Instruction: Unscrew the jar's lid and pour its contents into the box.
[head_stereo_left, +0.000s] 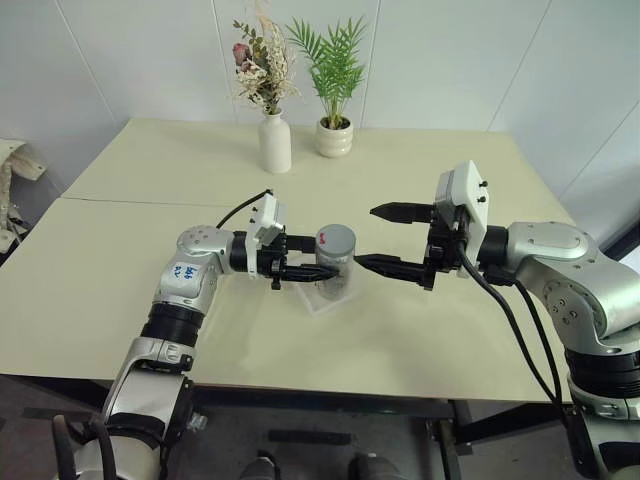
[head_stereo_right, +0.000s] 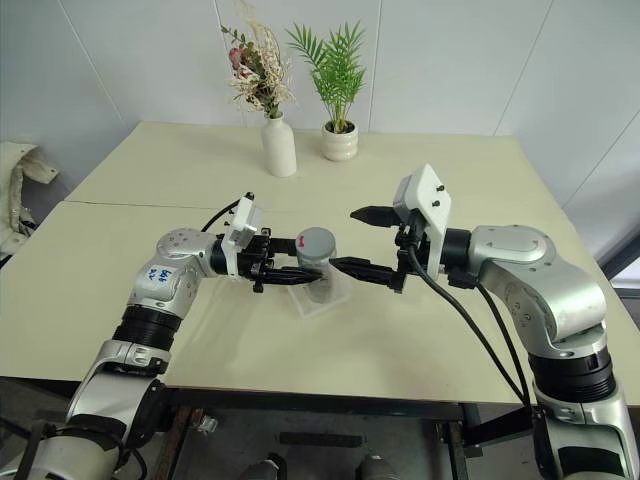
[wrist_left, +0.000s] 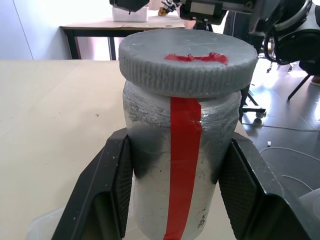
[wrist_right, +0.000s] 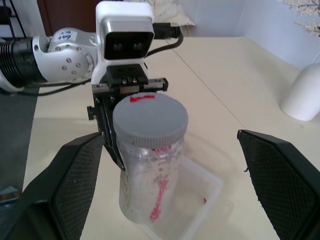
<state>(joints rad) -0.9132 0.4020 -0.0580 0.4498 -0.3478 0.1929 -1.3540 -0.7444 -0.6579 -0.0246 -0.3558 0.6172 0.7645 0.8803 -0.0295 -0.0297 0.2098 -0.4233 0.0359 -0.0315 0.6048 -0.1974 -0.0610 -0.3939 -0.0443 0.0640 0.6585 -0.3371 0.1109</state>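
Here the left end effector reaches in from the robot's left and pinches the jar by its sides. Its two black fingers press on the jar's body, one on each side, a little below the lid. The jar stands upright in that grip, over the box. From the pictures you cannot tell if the jar's bottom touches the box or hangs just above it.

The lid is on top of the jar. It is grey and round, with ridges around its edge and a red mark on top. A red strip runs down the jar's side.

The right end effector comes in from the robot's right and points at the jar. Its fingers are spread wide apart and hold nothing. One fingertip is near the jar's side, and the other stands higher and farther back, apart from the lid. From the right wrist, the jar sits in the gap between the two spread fingers, closer to one of them.

The box lies on the pale counter. A white vase with dried flowers and a white plant pot stand at the far side, well apart from the jar.
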